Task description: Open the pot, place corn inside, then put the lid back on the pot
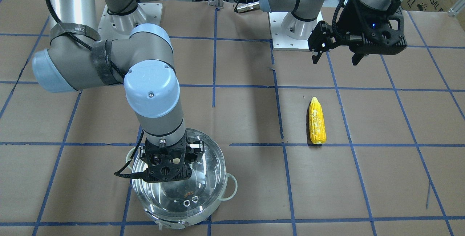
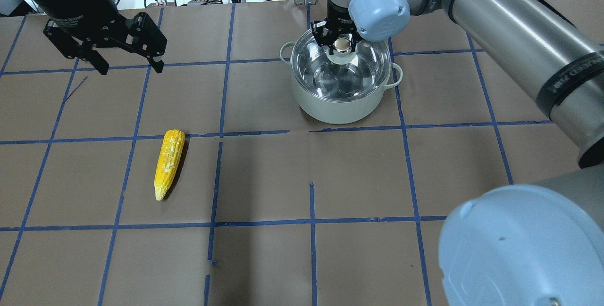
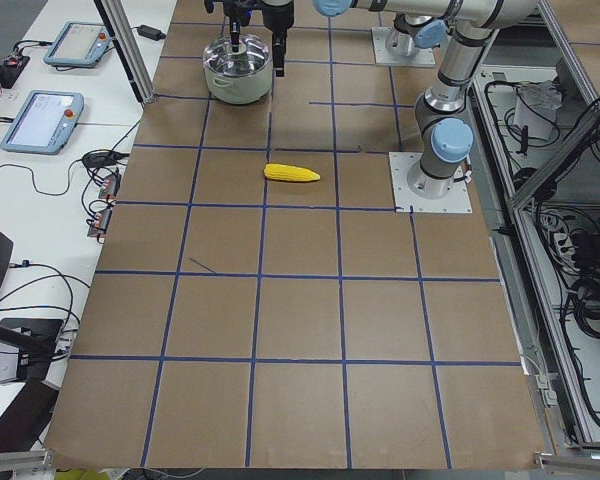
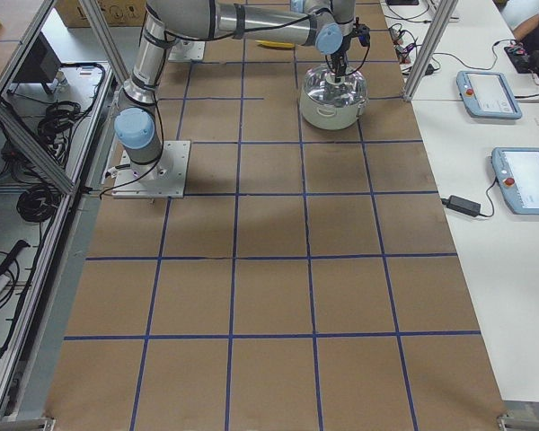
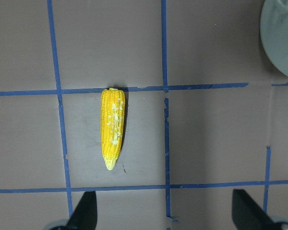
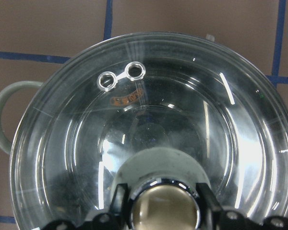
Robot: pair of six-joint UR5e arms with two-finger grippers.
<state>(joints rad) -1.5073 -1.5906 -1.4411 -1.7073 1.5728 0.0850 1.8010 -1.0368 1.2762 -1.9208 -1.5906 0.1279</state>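
Pale green-white pot (image 2: 330, 103) stands near the far edge of the table (image 2: 358, 178), on my right arm's side, with the glass lid (image 6: 182, 110) seated on it. I judge the lid heavy, slick and breakable, and its centre knob (image 6: 165, 211) the only sound hold. The right gripper (image 2: 340, 42) pinches that knob. The corn (image 2: 169, 162), stiff, light and ridged, lies toward the left edge and is best taken across its middle. The left gripper (image 1: 336, 59) hangs above it, spread wide.

The corn (image 2: 169, 162) lies well apart from the pot (image 2: 337, 105); the lid (image 2: 342, 71) closes its mouth.
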